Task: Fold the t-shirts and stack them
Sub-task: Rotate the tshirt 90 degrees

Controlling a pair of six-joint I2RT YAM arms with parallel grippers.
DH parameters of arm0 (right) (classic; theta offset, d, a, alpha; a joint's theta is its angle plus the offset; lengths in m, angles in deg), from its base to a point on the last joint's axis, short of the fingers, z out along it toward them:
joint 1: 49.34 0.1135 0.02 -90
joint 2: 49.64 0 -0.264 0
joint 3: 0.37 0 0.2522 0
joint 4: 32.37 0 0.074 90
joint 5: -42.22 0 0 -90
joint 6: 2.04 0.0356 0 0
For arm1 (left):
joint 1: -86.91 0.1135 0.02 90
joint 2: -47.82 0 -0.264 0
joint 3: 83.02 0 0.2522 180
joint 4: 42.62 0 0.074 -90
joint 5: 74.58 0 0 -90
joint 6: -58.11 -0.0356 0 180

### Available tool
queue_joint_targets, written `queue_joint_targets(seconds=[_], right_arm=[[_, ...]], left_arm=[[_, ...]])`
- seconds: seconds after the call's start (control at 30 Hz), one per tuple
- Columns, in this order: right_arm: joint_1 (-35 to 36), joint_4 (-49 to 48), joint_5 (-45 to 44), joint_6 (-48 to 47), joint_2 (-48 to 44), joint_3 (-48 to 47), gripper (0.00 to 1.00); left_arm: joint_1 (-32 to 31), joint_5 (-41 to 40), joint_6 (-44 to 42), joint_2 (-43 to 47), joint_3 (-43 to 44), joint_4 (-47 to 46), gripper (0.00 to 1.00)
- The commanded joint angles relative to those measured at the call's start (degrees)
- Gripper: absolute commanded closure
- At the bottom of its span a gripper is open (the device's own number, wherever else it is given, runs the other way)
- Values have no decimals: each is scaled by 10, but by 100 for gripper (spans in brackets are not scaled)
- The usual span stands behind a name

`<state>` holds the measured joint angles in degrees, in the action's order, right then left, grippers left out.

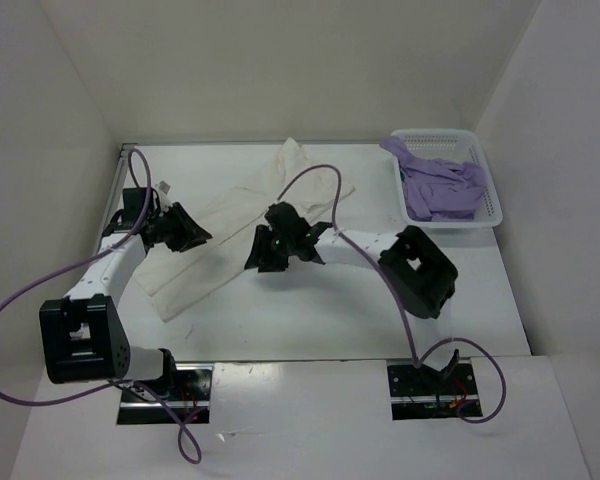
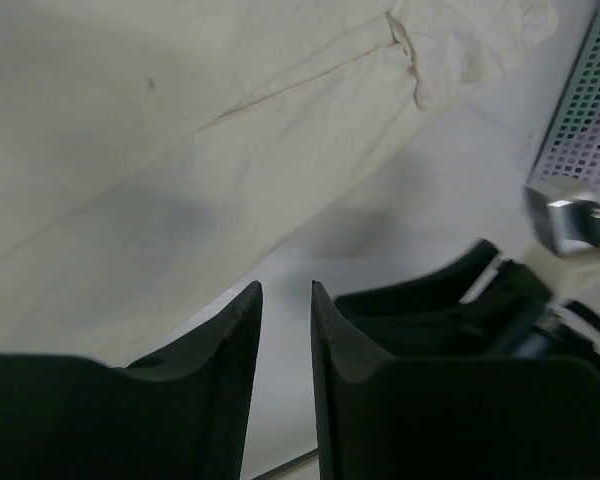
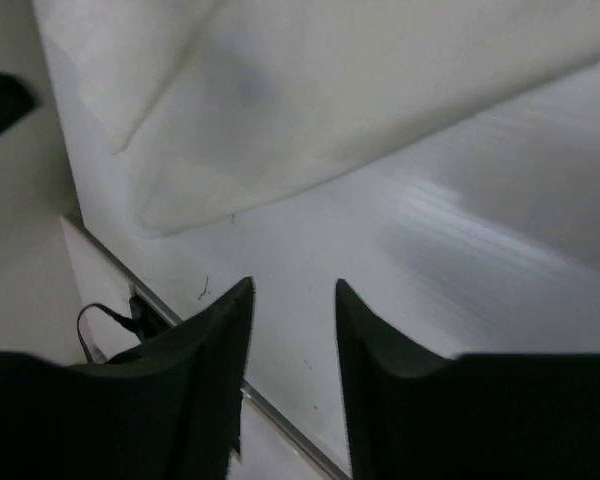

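Bright, even light — blurry wrist views

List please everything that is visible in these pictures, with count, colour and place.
shirt: one, cream, lying diagonally on the table, centre-left.
clothes: a pile, purple, inside the basket; count cannot be told.
basket: one, white, far right corner of the table.
table: one, white.
cables: two, purple, one along each arm.
left gripper: one, black, over the shirt's left side, fingers slightly apart, empty.
right gripper: one, black, at the shirt's right edge, fingers apart, empty.
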<state>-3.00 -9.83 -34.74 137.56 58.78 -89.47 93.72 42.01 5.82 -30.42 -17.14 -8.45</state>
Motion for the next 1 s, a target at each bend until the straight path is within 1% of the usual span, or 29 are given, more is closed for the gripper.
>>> queue_joint_targets(seconds=[0.0,0.07,0.17,0.2,0.27,0.3,0.4,0.43,0.47,0.5,0.53,0.57,0.6,0.63,0.67,0.7,0.73,0.77,0.83,0.87,0.9,0.93,0.97], right_arm=[[32,-102,-19,77,43,4,48],[44,-107,-38,96,82,-23,41],[51,-101,-63,127,125,-50,39],[56,-82,-72,132,136,-60,38],[56,-73,-85,150,167,-85,39],[56,-61,-86,157,176,-90,49],[56,-42,-93,164,207,-108,73],[39,-35,-85,164,207,-101,88],[27,-35,-74,164,207,-83,94],[13,-50,-57,164,170,-54,98],[-18,-62,-57,151,143,16,100],[-36,-62,-57,116,112,50,100],[-55,-52,-63,90,48,112,100],[-77,-38,-49,60,19,135,100],[-125,8,-40,12,-9,157,100],[-149,18,-4,-12,-59,202,100],[-171,31,17,-36,-75,216,100],[-200,72,29,-76,-88,225,91],[-201,101,30,-96,-118,240,72],[-201,106,30,-96,-131,247,50],[-201,106,30,-79,-147,268,44],[-201,101,30,-65,-186,281,41],[-201,101,19,-50,-209,294,41]], left_arm=[[8,-15,-9,35,-3,17,67],[13,-23,-14,41,-3,24,67],[13,-23,-25,41,-3,30,65],[13,-23,-25,41,-3,30,65],[13,-29,-25,46,-9,30,65],[13,-29,-31,46,-9,25,64],[13,-29,-37,40,-9,24,62],[13,-29,-43,34,-9,24,61],[13,-29,-49,27,-4,31,61],[5,-29,-49,21,-4,31,61],[-1,-29,-49,21,3,37,59],[-9,-36,-55,21,8,37,58],[-18,-36,-55,14,8,37,58],[-37,-36,-55,6,8,37,58],[-50,-36,-48,6,8,37,57],[-62,-36,-48,-3,8,37,57],[-86,-36,-42,-13,8,37,55],[-99,-36,-37,-13,8,37,55],[-131,-42,-37,-20,-7,37,52],[-140,-42,-31,-20,-13,45,50],[-147,-42,-31,-20,-21,53,48],[-152,-42,-31,-20,-28,60,47],[-158,-42,-31,-20,-40,78,47]])
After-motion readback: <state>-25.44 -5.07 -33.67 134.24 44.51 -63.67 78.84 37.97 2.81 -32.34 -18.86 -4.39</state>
